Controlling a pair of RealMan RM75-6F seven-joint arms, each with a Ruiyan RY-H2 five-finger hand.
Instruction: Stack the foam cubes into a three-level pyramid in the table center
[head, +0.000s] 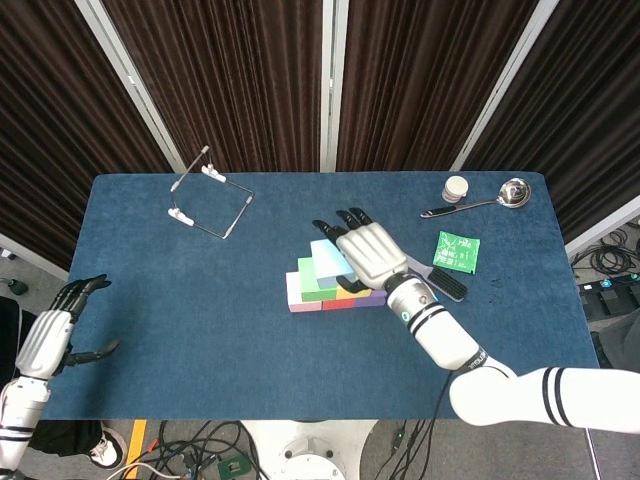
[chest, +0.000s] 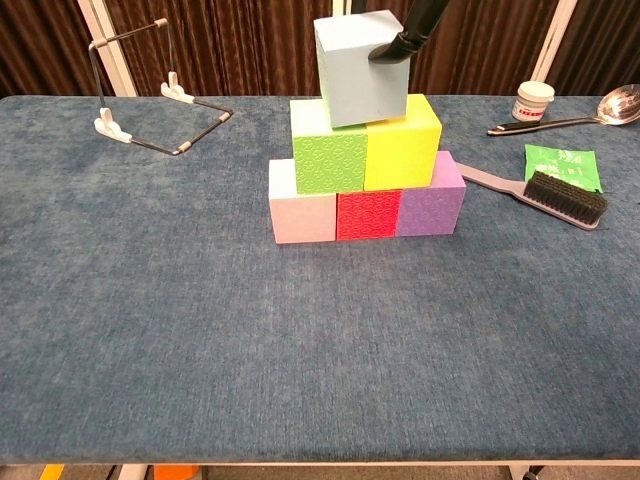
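Chest view | right hand grips light-blue cube tilted over green/yellow seam (upper centre) | left hand idle, fingers apart, lower left in head view

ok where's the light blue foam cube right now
In the chest view the light blue foam cube sits top centre, on the green cube and yellow cube, under the right hand.

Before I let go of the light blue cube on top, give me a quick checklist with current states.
1. Bottom row of pink cube, red cube and purple cube packed tight: ok.
2. Green cube and yellow cube side by side on it: ok.
3. Light blue cube sitting flat: not ok, it looks tilted.
4. Centred over the green-yellow seam: ok, roughly.
5. Right hand grip: holding the cube.
6. Left hand clear: ok.
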